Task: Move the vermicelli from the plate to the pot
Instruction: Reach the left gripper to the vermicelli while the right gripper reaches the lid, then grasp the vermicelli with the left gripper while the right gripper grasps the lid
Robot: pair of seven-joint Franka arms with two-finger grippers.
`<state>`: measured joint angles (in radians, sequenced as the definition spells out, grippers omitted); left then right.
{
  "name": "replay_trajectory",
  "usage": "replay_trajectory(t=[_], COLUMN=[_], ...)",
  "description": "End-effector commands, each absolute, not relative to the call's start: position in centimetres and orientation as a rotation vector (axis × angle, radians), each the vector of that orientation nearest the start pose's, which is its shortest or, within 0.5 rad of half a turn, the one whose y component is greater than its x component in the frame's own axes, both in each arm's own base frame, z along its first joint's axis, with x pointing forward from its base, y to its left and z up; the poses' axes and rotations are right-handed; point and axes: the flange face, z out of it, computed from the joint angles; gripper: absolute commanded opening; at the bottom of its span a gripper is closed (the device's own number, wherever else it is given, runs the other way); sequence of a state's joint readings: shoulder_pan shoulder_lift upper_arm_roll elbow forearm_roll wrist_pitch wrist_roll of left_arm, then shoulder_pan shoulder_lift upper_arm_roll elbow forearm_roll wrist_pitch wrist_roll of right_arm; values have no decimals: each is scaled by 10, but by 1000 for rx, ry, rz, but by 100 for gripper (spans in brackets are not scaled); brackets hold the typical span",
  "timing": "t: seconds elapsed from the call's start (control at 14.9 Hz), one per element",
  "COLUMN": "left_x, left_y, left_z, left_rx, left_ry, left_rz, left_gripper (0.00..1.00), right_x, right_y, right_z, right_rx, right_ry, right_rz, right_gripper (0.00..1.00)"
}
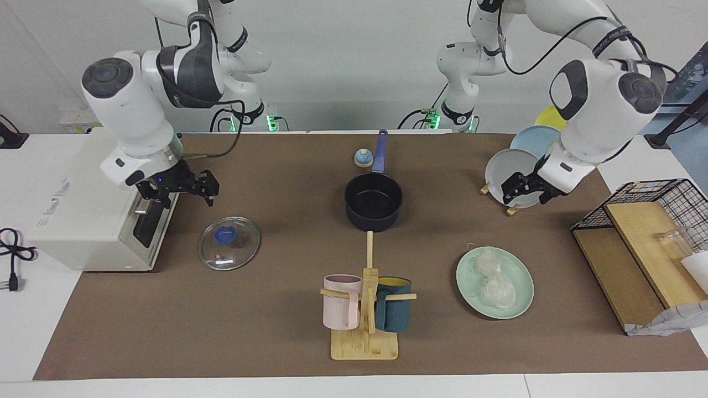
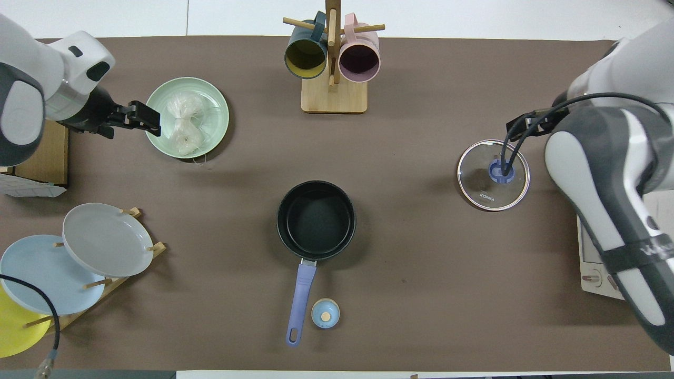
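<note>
The left gripper (image 1: 522,190), fingers fully open and empty, should descend squarely over one vermicelli (image 1: 488,262) nest on the plate (image 1: 520,298); the right gripper (image 1: 191,188), also fully open, is moving.

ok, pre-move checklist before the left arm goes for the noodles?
1. Noodles on the green plate, two nests side by side: ok.
2. Pot uncovered, nothing in it: ok.
3. Lid flat on the table toward the right arm's end, off the route: ok.
4. Left gripper holds nothing, raised near the green plate: ok.
5. Right gripper moving by the white box: ok.
6. Mug stand clear of the plate-to-pot route: ok.
</note>
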<state>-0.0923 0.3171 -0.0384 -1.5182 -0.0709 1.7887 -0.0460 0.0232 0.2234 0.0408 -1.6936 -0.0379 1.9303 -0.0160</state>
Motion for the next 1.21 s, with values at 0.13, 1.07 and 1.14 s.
replay_trajectory(t=[0.13,1.07,1.14], left_x=[690,682,682], left_y=[-105,-113,-113], left_z=[398,316,316], left_rx=[-3191,-3124,-3125], left_ry=[235,431,431], left_rz=[-11,-46,-43], left_gripper=[100,66,31], right_x=[594,569,570], right_y=[37,27,27], right_z=[386,329,328], right_rx=[-3142,-3130,-3127], right_ry=[-177,-335,-361], right_rz=[-49,-94,-92], right_gripper=[100,100,100])
